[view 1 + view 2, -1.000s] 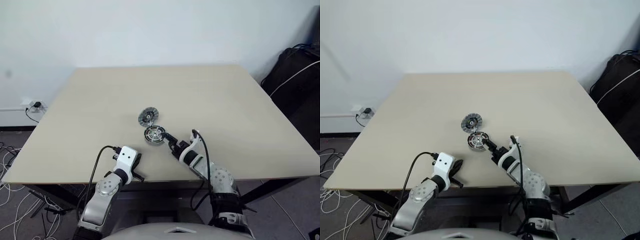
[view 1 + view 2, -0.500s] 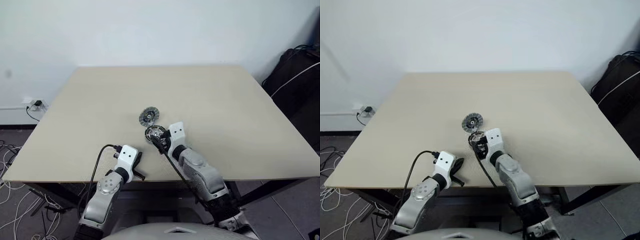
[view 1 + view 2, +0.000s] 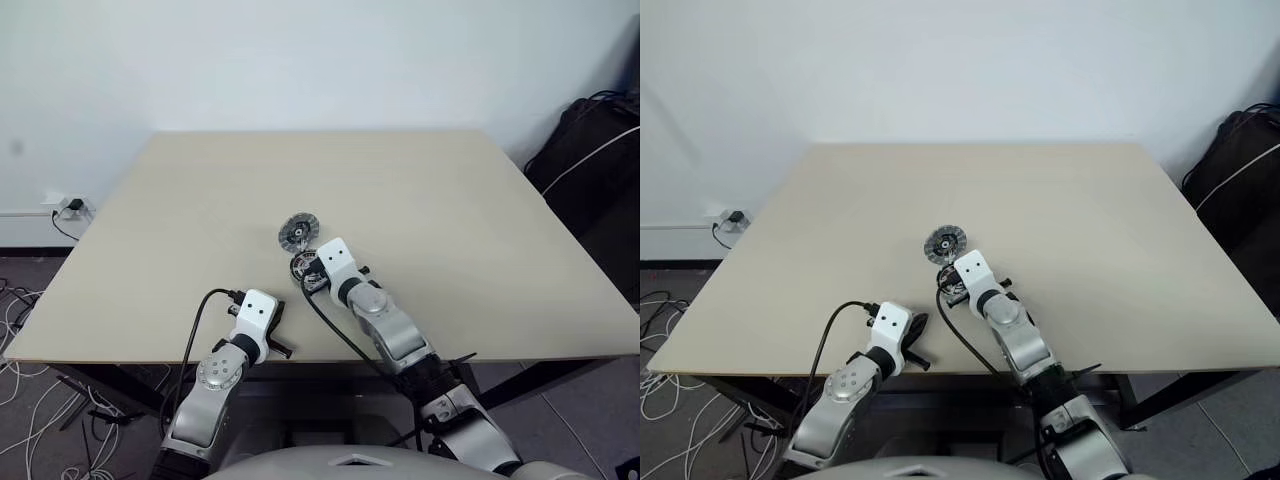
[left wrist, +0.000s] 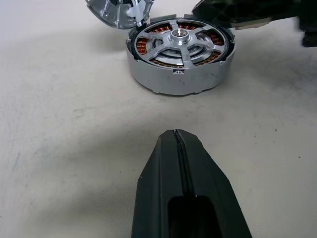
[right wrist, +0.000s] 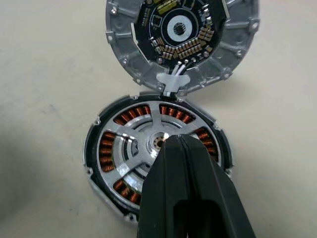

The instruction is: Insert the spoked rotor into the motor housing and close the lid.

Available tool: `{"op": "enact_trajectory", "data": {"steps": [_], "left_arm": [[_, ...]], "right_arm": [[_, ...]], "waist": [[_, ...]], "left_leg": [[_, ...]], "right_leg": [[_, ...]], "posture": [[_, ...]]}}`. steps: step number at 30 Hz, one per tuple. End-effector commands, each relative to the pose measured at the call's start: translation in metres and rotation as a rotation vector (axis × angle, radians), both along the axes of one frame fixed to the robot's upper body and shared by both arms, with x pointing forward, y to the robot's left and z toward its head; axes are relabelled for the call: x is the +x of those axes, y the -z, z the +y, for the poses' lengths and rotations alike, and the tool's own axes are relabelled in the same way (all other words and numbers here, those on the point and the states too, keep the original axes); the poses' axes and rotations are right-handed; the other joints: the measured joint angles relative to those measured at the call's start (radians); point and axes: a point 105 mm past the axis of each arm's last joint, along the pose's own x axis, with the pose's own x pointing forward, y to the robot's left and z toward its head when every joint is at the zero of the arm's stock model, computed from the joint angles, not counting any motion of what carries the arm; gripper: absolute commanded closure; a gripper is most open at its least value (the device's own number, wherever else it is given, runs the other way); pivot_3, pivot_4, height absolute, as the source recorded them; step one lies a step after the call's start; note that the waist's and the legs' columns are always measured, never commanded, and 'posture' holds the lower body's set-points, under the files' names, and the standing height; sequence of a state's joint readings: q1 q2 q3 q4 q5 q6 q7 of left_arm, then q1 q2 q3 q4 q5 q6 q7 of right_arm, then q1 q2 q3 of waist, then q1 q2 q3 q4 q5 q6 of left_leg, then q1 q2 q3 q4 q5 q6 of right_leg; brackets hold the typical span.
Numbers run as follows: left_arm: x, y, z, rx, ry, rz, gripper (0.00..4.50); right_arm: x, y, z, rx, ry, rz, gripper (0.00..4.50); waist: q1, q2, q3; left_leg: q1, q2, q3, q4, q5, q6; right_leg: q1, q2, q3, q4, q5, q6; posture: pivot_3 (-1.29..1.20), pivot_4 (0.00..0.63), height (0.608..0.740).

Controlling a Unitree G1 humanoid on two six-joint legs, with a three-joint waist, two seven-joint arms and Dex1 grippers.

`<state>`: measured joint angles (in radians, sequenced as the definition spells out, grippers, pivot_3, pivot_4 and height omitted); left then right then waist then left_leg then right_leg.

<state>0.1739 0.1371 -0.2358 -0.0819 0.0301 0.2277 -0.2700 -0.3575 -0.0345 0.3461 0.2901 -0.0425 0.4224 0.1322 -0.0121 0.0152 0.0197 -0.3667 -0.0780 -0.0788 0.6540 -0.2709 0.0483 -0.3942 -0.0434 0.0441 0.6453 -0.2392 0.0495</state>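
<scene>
Here, unlabelled spoked rotor inside motor housing.

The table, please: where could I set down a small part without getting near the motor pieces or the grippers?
The table is bare beyond the lid, toward the wall, and along both side edges. It is crowded mid-front: the lid, the motor housing holding the spoked rotor, with the right gripper over it, and the left gripper nearer the front edge.

Head eyes overlook the table; wrist cameras (close) share the motor housing.
</scene>
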Motion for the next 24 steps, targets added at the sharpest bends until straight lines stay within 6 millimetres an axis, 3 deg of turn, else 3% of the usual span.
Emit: {"op": "enact_trajectory", "data": {"steps": [1, 9, 16, 21, 24], "left_arm": [[0.004, -0.009, -0.001, -0.015, -0.006, -0.043, 4.50], [0.004, -0.008, -0.003, -0.022, -0.010, -0.045, 4.50], [0.004, -0.007, -0.002, -0.029, -0.024, -0.040, 4.50], [0.004, -0.007, -0.003, -0.031, -0.023, -0.039, 4.50], [0.004, -0.007, -0.005, -0.034, -0.019, -0.038, 4.50]], "right_arm": [[0.015, -0.017, 0.004, 0.003, 0.004, -0.047, 4.48], [0.026, -0.016, 0.015, -0.008, -0.007, -0.011, 4.48], [0.012, 0.016, 0.014, -0.041, -0.025, 0.134, 4.48], [0.018, -0.002, 0.017, -0.027, -0.062, 0.074, 4.48], [0.017, -0.020, 0.019, -0.089, -0.184, -0.006, 4.48]], "waist": [[0.000, 0.000, 0.000], [-0.001, 0.000, 0.000], [-0.003, 0.001, -0.002], [-0.005, 0.002, -0.003], [-0.005, 0.002, -0.003]], "left_leg": [[0.000, 0.000, 0.000, 0.000, 0.000, 0.000], [0.001, 0.000, 0.000, -0.001, 0.000, 0.000], [0.002, 0.000, 0.000, -0.002, 0.000, -0.001], [0.004, 0.000, 0.000, -0.002, -0.001, -0.005], [0.004, 0.000, 0.000, -0.002, -0.001, -0.004]], "right_leg": [[0.000, 0.000, 0.000, 0.000, 0.000, 0.000], [0.000, 0.000, -0.001, 0.000, 0.000, 0.000], [0.001, 0.000, -0.001, 0.000, 0.000, -0.001], [0.002, 0.000, -0.001, 0.001, 0.000, -0.001], [0.002, 0.000, -0.001, 0.001, 0.000, -0.001]], "posture": [[0.00, 0.000, 0.740], [0.00, 0.000, 0.740], [0.00, 0.000, 0.740], [0.00, 0.000, 0.740], [0.00, 0.000, 0.740]]}}
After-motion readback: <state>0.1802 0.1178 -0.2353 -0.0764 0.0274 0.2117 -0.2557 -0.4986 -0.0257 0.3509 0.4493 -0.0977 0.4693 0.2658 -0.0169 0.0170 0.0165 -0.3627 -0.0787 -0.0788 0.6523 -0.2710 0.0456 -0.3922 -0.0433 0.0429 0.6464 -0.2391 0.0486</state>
